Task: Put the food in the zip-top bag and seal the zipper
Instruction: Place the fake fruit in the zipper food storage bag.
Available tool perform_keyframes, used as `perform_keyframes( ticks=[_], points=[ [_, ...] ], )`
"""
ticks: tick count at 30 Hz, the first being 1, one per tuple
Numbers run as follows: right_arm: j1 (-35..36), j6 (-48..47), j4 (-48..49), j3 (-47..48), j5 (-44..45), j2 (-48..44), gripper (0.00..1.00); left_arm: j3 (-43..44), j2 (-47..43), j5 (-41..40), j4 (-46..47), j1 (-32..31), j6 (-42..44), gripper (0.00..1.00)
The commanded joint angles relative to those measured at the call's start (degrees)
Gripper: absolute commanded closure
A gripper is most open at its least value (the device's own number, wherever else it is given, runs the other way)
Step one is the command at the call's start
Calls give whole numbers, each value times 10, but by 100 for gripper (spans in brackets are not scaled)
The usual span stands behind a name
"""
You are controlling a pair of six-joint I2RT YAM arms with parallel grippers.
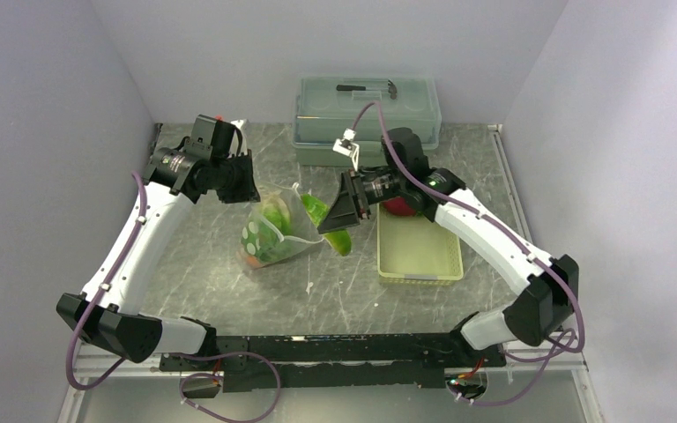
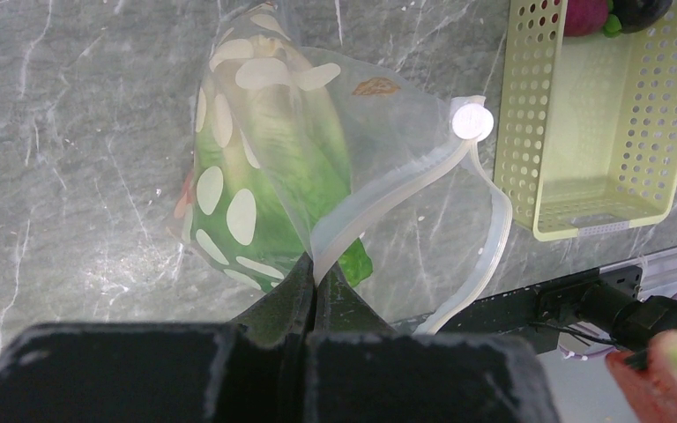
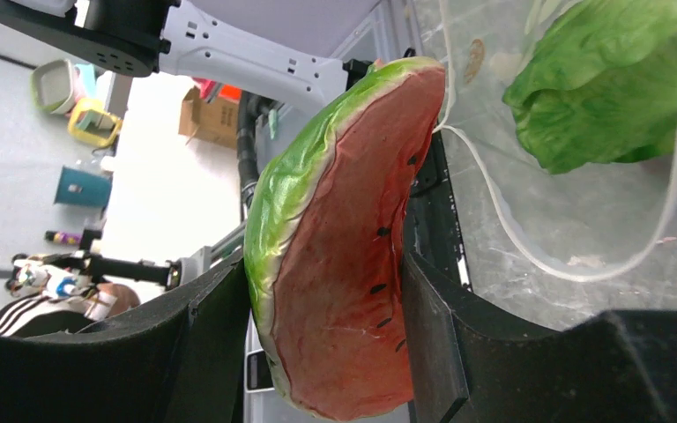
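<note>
Watermelon slice (image 3: pixel 344 220) sits clamped in right gripper (image 3: pixel 324 264) beside zip-top bag (image 1: pixel 269 236).

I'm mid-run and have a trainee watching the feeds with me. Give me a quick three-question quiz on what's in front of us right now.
1. True or false: the left gripper is shut on the mouth edge of the zip-top bag.
2. Pick one: the right gripper holds A) the magenta root, B) the watermelon slice, C) the tray.
3. Fill in: the leafy green food already inside the bag is the ____.

Key: 1 true. 2 B. 3 lettuce.
</note>
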Motion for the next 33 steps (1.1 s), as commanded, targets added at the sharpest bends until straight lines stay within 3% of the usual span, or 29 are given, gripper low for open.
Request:
perform_keyframes(
  ticks=[1,16,33],
  points=[
    [17,16,24,36,-49,27,80,5,-12,16,31,2,-10,100],
    [29,91,1,94,-20,148,83,-7,-26,35,36,2,-5,100],
    [29,229,53,141,56,234,85,-68,-75,105,81,1,-16,100]
  ],
)
